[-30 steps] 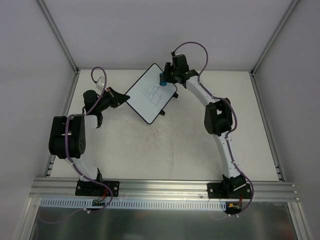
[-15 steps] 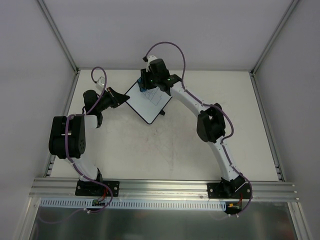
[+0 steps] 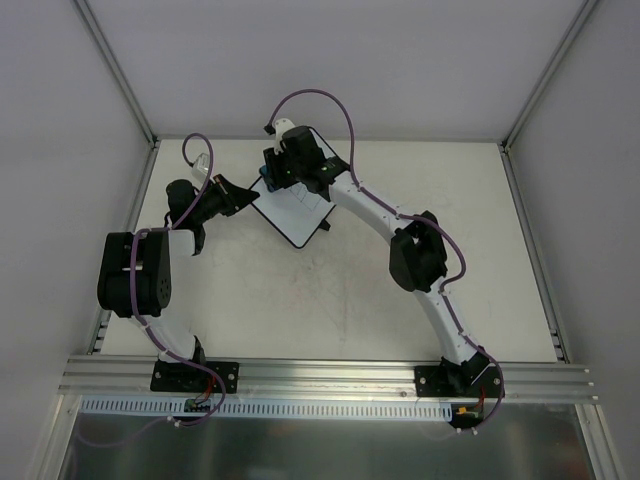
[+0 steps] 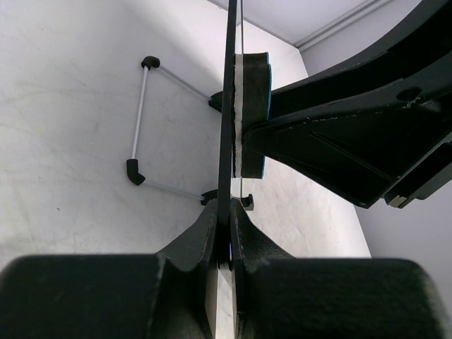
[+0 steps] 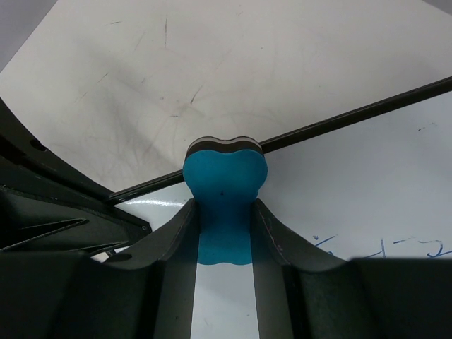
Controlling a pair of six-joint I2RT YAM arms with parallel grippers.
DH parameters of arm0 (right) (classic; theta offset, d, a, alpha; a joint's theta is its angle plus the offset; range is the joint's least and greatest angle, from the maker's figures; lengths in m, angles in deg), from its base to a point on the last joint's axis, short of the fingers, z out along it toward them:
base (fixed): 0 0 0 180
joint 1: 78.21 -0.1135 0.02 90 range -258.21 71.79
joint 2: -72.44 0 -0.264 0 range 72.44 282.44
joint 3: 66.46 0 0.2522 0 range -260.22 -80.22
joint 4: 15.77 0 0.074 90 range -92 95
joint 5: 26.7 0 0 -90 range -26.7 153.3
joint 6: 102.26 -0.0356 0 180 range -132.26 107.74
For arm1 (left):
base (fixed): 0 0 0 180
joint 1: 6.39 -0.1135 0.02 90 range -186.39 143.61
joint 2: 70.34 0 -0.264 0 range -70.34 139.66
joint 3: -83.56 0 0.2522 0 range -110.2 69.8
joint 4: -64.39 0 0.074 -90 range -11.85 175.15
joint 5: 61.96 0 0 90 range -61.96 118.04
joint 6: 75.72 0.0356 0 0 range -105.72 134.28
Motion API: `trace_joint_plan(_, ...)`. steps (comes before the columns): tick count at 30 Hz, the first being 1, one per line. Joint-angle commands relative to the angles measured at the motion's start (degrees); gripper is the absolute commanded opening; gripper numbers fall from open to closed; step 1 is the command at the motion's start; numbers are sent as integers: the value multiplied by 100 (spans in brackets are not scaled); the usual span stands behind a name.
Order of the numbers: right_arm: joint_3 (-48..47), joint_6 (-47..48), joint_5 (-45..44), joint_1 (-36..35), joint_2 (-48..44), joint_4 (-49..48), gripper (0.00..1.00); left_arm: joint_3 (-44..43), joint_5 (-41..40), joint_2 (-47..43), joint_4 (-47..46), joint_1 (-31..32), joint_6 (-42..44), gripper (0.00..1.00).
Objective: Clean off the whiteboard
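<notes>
The right gripper (image 5: 224, 215) has its jaws clamped on the sides of a small blue eraser (image 5: 224, 173), which bulges out past the fingertips. The eraser's felt face lies against the whiteboard (image 5: 367, 176) right at its black rim, with faint blue marks (image 5: 413, 247) on the white surface nearby. The left gripper (image 4: 227, 236) pinches the board's edge between nearly closed jaws (the board shows edge-on there). A wire stand (image 4: 141, 120) lies on the side away from the eraser. From above, the board sits slightly left of centre on the table (image 3: 350, 290), between both grippers.
</notes>
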Motion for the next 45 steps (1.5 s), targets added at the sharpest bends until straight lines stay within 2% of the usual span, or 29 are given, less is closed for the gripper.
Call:
trace_joint_plan(1,227,46,-73,-204,67,210,0,-134,386,53,-31,206,469,0)
trace_joint_plan(9,482,-533,-451,226,40,218,0,-134,386,53,-31,206,469,0)
trace_joint_plan(18,851,-1447,49,1061,75,201,0,-142,404,62,-40,206,460,0)
trace_joint_plan(27,1221,-2054,84,1544,154,192,0,-143,413,71,-40,198,452,0)
trace_joint_plan(38,1528,-2204,357,1624,93,-150,0,-160,421,97,-48,206,434,0)
trace_joint_plan(45,1923,-1739,304,1221,-249,-598,0,-151,421,97,-57,206,443,0)
